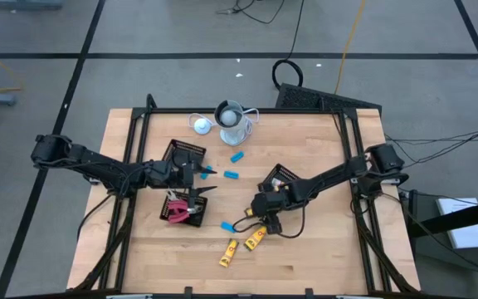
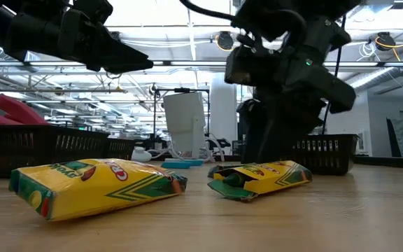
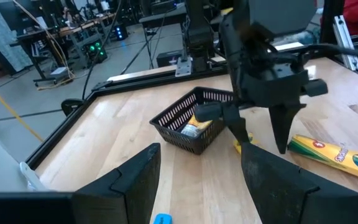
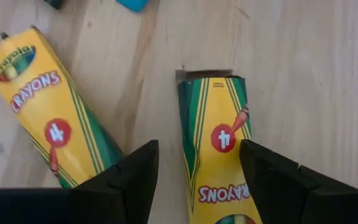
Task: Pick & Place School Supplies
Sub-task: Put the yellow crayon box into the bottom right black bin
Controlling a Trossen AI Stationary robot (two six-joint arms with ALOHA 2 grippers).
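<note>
1. A yellow-and-green crayon box [image 4: 219, 149] lies flat on the table, right between the open fingers of the right gripper [image 4: 194, 180].
2. Behind that gripper, a black mesh basket [image 3: 188, 121] holds yellow packets.
3. The left gripper [image 3: 201, 180] hovers open.

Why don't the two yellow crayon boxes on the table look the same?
The crayon box between the fingers sits under the right end effector, which straddles it open; the other crayon box lies off to the side, untouched. The first box's end flap stands open, and it points almost straight along the fingers, while the other box lies slanted. Both are yellow with green stripes, marked with a 4, lying flat on the wooden table.
</note>
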